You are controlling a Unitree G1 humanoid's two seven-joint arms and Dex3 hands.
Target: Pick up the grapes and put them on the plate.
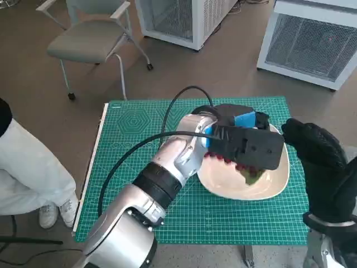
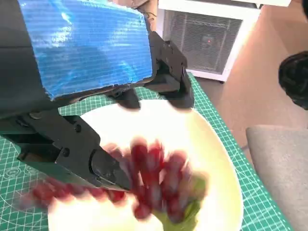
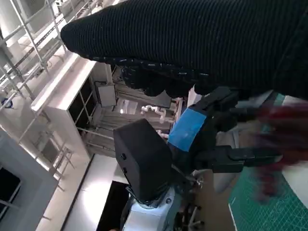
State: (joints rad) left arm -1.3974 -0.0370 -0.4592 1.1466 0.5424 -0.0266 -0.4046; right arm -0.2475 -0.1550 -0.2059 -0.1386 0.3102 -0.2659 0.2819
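A bunch of red grapes (image 1: 226, 161) with a green leaf lies low over the white plate (image 1: 234, 188), just under my left hand (image 1: 245, 142). In the left wrist view the grapes (image 2: 154, 178) are a red blur above the plate (image 2: 192, 130), while the blue-taped left hand (image 2: 86, 53) is sharp, its fingers (image 2: 108, 168) spread wide and not closed round the bunch. The right wrist view shows that left hand (image 3: 202, 125) with its fingers apart and the grapes (image 3: 281, 144) blurred beyond them. My gloved right hand (image 1: 318, 159) hangs right of the plate and holds nothing; the glove (image 3: 192, 38) fills that view's top.
The plate sits on a green cutting mat (image 1: 139, 134) that covers the small table. A black cable (image 1: 167, 120) arcs over my left forearm. A person's white-trousered leg (image 1: 28, 173) stands at the table's left. A grey chair (image 1: 92, 39) and white cabinets (image 1: 312, 42) stand beyond.
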